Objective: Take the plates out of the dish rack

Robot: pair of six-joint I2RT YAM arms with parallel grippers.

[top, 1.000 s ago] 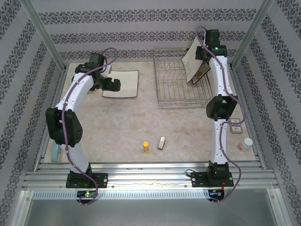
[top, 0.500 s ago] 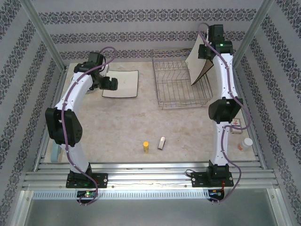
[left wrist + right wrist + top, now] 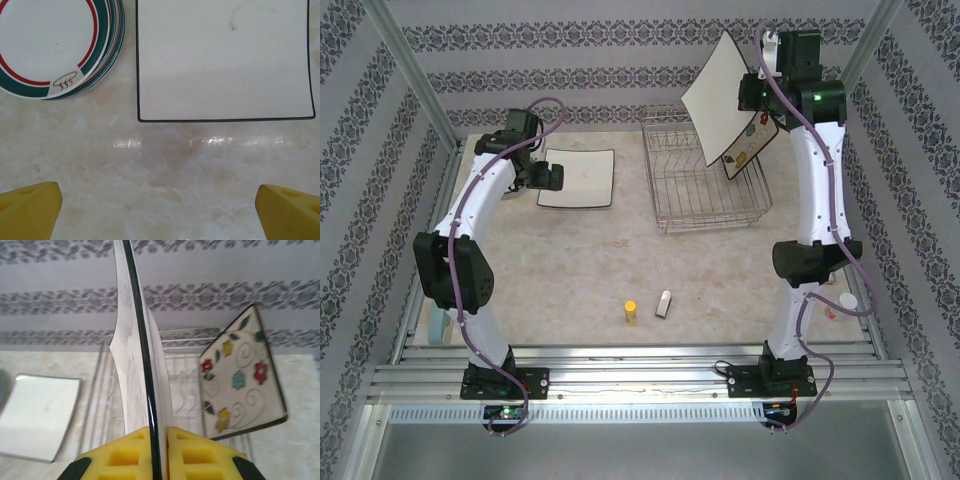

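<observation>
**Loose items.** Well behind both hands, toward the arm bases: a small yellow item (image 3: pixel 630 312) and a small white item (image 3: pixel 664 303), side by side on the surface (image 3: pixel 580 270). They look to be no part of the task.

**Left hand** (image 3: pixel 159 200). Fingers spread wide with nothing between them, hovering over bare surface.

**Flat square plate** (image 3: pixel 222 60). Just ahead of the left hand, lying on the surface, dark-edged, pale face up.

**Round plates** (image 3: pixel 52 45). Ahead and to the left of the left hand, a stack with teal and red rims. It lies just beside the flat square plate and apart from it.

**Right hand** (image 3: pixel 159 452). Yellow pads closed on one rim of the held square plate (image 3: pixel 142 355), which stands edge-on to the wrist camera.

**Dish rack** (image 3: pixel 705 195). Silver wire, on the surface below the right hand. The held square plate is raised clear above it.

**Flowered square plate** (image 3: pixel 240 380). Beyond and to the right of the right hand, leaning in the rack, apart from the held one.

**Progress.** Judged well along.
- Done: the round stack and one square plate are set down.
- In hand: one square plate is lifted out and not yet placed.
- Left: the flowered plate; no other plate is seen in the rack.
</observation>
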